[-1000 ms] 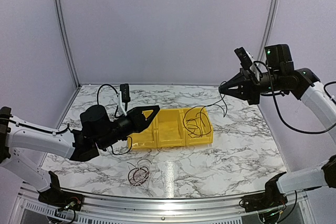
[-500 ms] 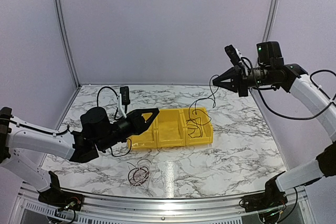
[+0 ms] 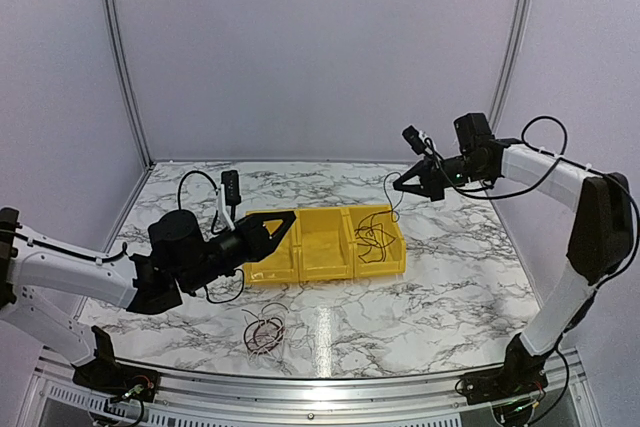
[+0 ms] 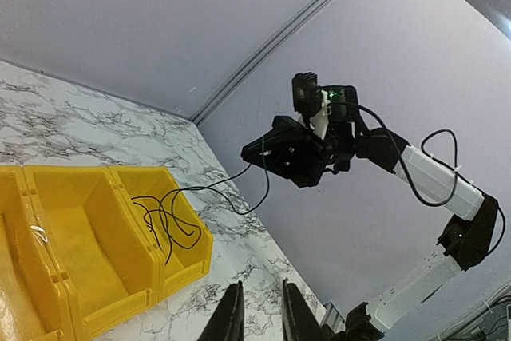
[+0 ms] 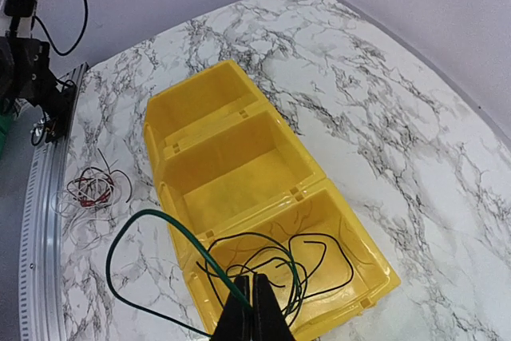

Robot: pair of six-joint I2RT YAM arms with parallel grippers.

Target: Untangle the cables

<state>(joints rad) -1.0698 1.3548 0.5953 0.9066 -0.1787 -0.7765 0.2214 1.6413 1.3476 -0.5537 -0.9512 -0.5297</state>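
A yellow three-compartment bin (image 3: 322, 269) sits mid-table. Its right compartment holds several loose dark cables (image 3: 372, 237), which also show in the right wrist view (image 5: 320, 235). My right gripper (image 3: 397, 185) hovers above the bin's right end. It is shut (image 5: 253, 279) on one thin dark-green cable (image 5: 192, 238) that loops out to the left and trails into that compartment. A small tangle of red, black and white cables (image 3: 264, 331) lies on the table in front of the bin. My left gripper (image 3: 285, 219) hangs over the bin's left end with its jaws slightly apart (image 4: 259, 317) and empty.
The marble table (image 3: 450, 287) is walled at the back and on both sides. A metal rail (image 3: 320, 387) runs along its near edge. The bin's left and middle compartments (image 5: 231, 165) hold nothing I can see. The red tangle also shows in the right wrist view (image 5: 92, 189).
My right gripper has moved left and down toward the bin with the cable in it. The cable hangs slacker. My left arm has drawn back slightly.
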